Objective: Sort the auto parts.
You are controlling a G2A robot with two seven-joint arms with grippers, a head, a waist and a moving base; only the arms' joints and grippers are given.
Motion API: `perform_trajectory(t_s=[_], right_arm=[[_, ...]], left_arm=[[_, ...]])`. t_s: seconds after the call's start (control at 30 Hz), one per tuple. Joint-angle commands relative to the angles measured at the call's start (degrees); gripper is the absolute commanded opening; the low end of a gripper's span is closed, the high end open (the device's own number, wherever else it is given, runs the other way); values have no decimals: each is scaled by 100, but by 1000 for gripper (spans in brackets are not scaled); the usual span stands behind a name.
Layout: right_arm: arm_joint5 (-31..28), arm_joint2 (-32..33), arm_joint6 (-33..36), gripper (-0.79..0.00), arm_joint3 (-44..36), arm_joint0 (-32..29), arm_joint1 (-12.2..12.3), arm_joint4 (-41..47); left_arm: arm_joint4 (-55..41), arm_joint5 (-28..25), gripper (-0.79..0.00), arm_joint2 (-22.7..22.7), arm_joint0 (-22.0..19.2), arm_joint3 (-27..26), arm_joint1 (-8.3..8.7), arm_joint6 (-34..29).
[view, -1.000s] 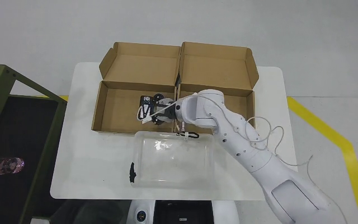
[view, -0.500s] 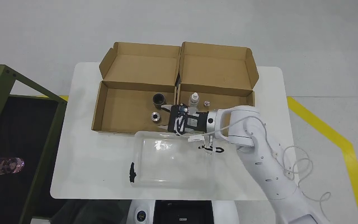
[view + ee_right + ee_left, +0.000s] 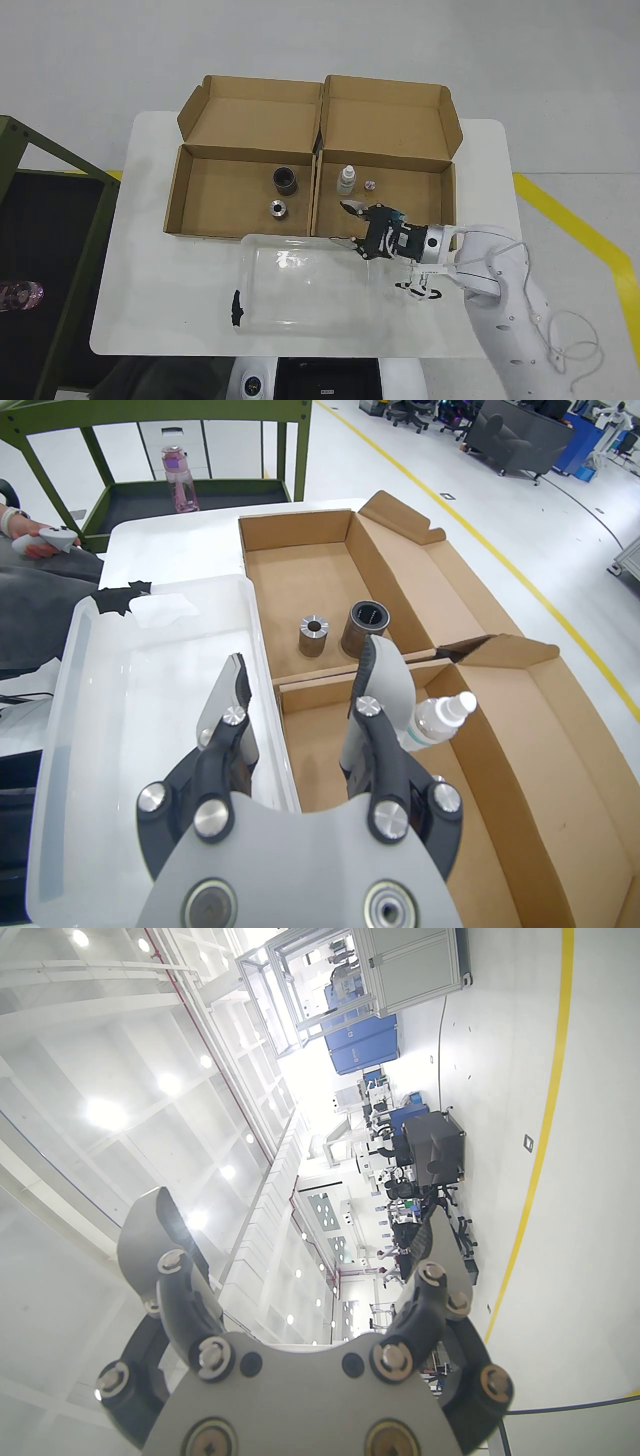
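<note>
Two cardboard boxes stand side by side. The left box (image 3: 215,195) holds a dark ring-shaped bushing (image 3: 285,180) (image 3: 365,627) and a smaller steel cylinder (image 3: 276,209) (image 3: 313,635), both upright. In the right box (image 3: 430,195) are a small white bottle (image 3: 346,179) (image 3: 437,717) and a tiny metal piece (image 3: 370,184). My right gripper (image 3: 350,222) (image 3: 306,657) is open and holds nothing. It hovers over the right box's front wall, beside the clear bin's (image 3: 310,290) far corner. My left gripper (image 3: 295,1223) is open with nothing in it and points out across the room.
The clear plastic bin (image 3: 150,700) sits in front of the boxes and has a torn black scrap (image 3: 236,308) (image 3: 120,597) on its rim. A green cart (image 3: 40,250) stands off the table's left side. Both box lids stand open at the back.
My right gripper has drawn back from inside the left box, moving right and toward the table's front. The two cylinders stay standing in the left box.
</note>
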Motion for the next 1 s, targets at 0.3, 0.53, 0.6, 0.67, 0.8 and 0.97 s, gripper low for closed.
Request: perform_trajectory(t_s=[0.3,0.53,0.6,0.67,0.8,0.97], right_arm=[[339,1115,-1952,-354,93,-1071,171,-751],[657,1692,-3095,-296,230,-1699,259,-1277],[733,1871,-3352,-280,293,-1875,284,-1364],[784,2045,-3560,-256,340,-2050,309,-1457],[902,2331,-3852,-243,430,-2332,352,-1570],[1013,2567,-4111,-169,576,-2541,387,-1519]], left_arm=[[0,0,0,0,0,0,0,0],[0,0,0,0,0,0,0,0],[0,0,0,0,0,0,0,0],[0,0,0,0,0,0,0,0],[0,0,0,0,0,0,0,0],[0,0,0,0,0,0,0,0]])
